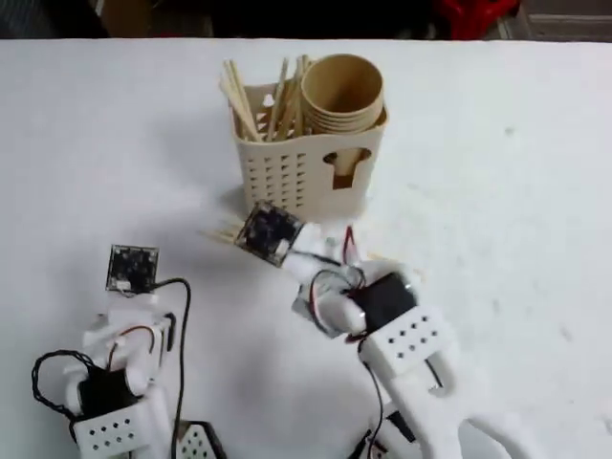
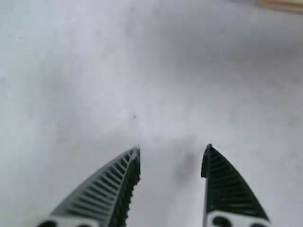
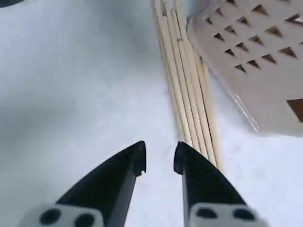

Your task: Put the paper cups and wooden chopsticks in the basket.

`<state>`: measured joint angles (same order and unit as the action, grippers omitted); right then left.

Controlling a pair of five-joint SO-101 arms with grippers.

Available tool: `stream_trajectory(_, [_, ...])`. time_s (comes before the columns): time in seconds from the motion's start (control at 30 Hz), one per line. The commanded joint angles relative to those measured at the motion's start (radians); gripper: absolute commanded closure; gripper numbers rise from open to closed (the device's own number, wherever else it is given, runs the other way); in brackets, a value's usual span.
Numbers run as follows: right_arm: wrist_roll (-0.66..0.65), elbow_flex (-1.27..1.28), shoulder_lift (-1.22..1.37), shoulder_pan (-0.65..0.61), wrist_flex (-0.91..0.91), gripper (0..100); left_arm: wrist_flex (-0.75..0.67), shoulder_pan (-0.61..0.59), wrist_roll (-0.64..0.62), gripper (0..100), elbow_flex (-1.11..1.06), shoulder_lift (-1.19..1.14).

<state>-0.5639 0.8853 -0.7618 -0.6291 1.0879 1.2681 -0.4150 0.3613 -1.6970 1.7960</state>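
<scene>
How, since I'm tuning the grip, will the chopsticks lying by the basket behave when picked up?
The chopsticks look thin and wooden, so probably stiff and light. They lie side by side in a loose bundle, so some may roll or slip from the right tool. Close beside the basket, a push might jam them against its wall.

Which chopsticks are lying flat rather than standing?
The bundle on the table beside the basket wall, ahead of the right gripper; the other chopsticks stand upright inside the basket next to the paper cups.
</scene>
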Motion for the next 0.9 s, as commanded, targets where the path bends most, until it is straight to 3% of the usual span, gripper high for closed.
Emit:
stream_trajectory(0.0, [-0.02, 0.112, -0.001, -0.015, -0.182, 89.3, 0.002, -0.005, 0.003, 78, 0.003, 0.004])
stream_trajectory(0.3, [-0.078, 0.104, 0.174, 0.001, -0.277, 89.2, 0.002, -0.005, 0.003, 78, 0.003, 0.004])
stream_trajectory(0.57, [0.011, 0.014, 0.46, 0.153, -0.535, 89.3, 0.002, -0.005, 0.003, 78, 0.003, 0.004])
stream_trajectory(0.87, [0.011, -0.015, 0.599, 0.157, -0.547, 89.3, 0.002, -0.005, 0.003, 78, 0.003, 0.004])
